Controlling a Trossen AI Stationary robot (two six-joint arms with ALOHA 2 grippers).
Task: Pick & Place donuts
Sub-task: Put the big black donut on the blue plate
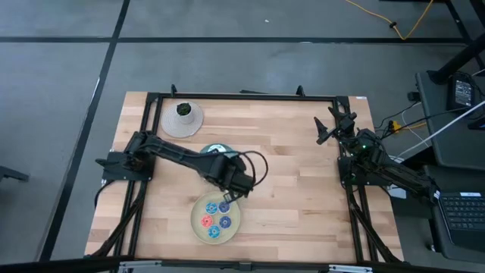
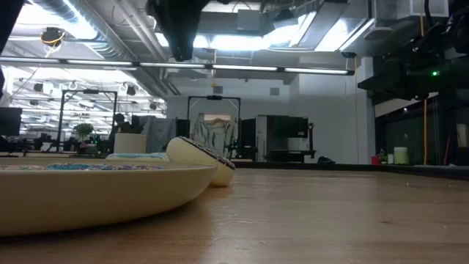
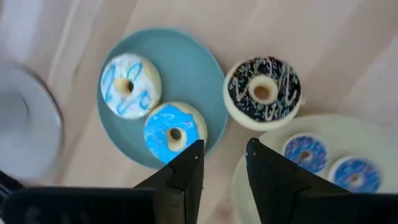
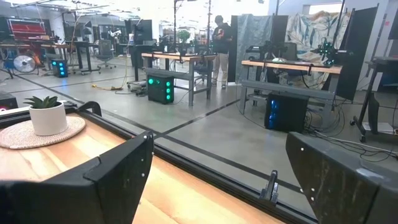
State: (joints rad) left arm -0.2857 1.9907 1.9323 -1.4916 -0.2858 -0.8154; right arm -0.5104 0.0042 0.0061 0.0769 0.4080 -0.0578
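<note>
Two blue-iced donuts (image 3: 149, 106) lie on the teal plate (image 3: 193, 68); five small ones (image 1: 216, 216) fill the beige plate (image 1: 195, 224) near the table's front edge. Left gripper (image 3: 222, 163) hovers part-open, empty, beside a chocolate donut (image 3: 263, 92) on the table. Right gripper (image 4: 217, 168) gapes empty.

I see the wooden table (image 1: 303, 197) carrying a beige plate (image 1: 235, 225) near me, a blue plate (image 3: 199, 74) just beyond, a chocolate donut (image 3: 263, 92) between them, and a potted plant's mat (image 1: 170, 125) far left.
</note>
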